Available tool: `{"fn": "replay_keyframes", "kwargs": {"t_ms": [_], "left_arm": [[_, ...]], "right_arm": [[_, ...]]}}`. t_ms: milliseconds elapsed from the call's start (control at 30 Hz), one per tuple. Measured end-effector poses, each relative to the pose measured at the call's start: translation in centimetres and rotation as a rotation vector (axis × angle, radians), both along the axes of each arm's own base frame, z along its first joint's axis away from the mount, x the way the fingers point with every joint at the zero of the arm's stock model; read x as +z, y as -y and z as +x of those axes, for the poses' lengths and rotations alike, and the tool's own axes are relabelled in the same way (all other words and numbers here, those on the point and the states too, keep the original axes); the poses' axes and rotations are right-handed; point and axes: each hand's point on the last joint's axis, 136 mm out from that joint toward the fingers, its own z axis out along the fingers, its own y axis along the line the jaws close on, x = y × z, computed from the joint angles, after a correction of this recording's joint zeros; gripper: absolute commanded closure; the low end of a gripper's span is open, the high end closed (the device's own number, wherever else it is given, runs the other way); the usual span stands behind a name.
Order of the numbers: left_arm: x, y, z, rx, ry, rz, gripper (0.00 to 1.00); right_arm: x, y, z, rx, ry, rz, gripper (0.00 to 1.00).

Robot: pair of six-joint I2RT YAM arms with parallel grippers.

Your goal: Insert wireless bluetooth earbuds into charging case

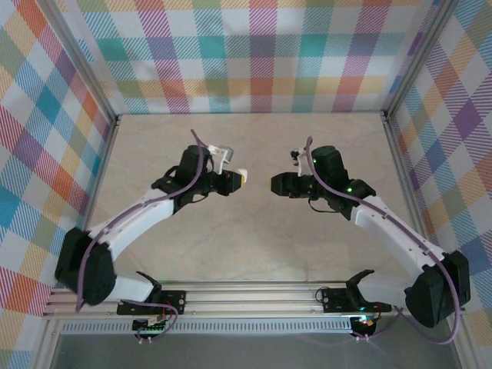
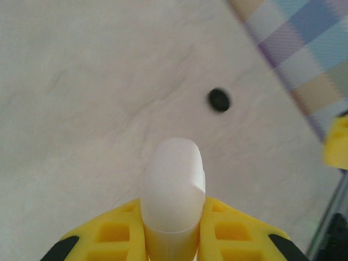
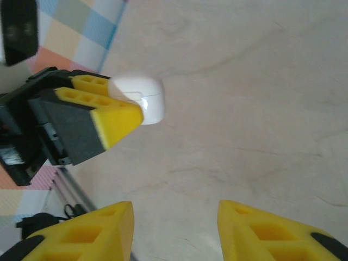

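The left hand (image 2: 173, 228) clamps a smooth, rounded white case (image 2: 173, 174), lid down, above the bench (image 2: 81, 109). The right hand (image 3: 175, 209) stands apart, empty. A blurred black speck (image 2: 218, 100) lies on the bench.

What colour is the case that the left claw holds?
The case is white, clearest in the left wrist view.

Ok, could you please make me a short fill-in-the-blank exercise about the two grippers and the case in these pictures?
1. The left gripper is shut on a ____ charging case.
2. The right gripper faces it with its jaws ____ and nothing between them.
3. In the left wrist view, a small ____ object, too blurred to name, lies on the table beyond the case.

Missing words: white; open; black.
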Motion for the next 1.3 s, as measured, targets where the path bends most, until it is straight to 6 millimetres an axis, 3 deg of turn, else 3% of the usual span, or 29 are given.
{"fn": "replay_keyframes", "kwargs": {"t_ms": [233, 367, 467, 600, 900, 1067, 1167, 1300], "left_arm": [[-11.0, 0.9, 2.7, 0.095, -0.269, 0.137, 1.00], [-14.7, 2.7, 3.5, 0.107, -0.368, 0.162, 1.00], [-14.2, 5.8, 5.4, 0.074, -0.354, 0.137, 0.98], [-13.3, 7.4, 6.6, 0.065, -0.340, 0.131, 0.80], [-14.9, 5.1, 6.5, 0.104, -0.346, 0.281, 0.50], [-15.2, 4.0, 6.5, 0.108, -0.323, 0.352, 0.38], [-14.6, 3.4, 6.5, 0.108, -0.299, 0.383, 0.27], [-11.3, 2.5, 6.8, 0.112, -0.218, 0.401, 0.16]], "right_arm": [[-5.1, 1.5, 1.7, -0.050, -0.124, -0.061, 0.56], [-6.1, 2.6, 2.2, -0.077, -0.143, -0.069, 0.55], [-6.6, 3.2, 2.4, -0.089, -0.151, -0.070, 0.55], [-6.6, 3.8, 2.7, -0.101, -0.154, -0.065, 0.53], [-6.8, 4.5, 3.1, -0.108, -0.128, -0.104, 0.46], [-5.1, 4.4, 4.2, -0.106, -0.089, -0.118, 0.46], [-3.5, 4.4, 4.9, -0.108, -0.046, -0.124, 0.44], [-2.5, 5.5, 5.4, -0.149, 0.015, -0.178, 0.35]]}}
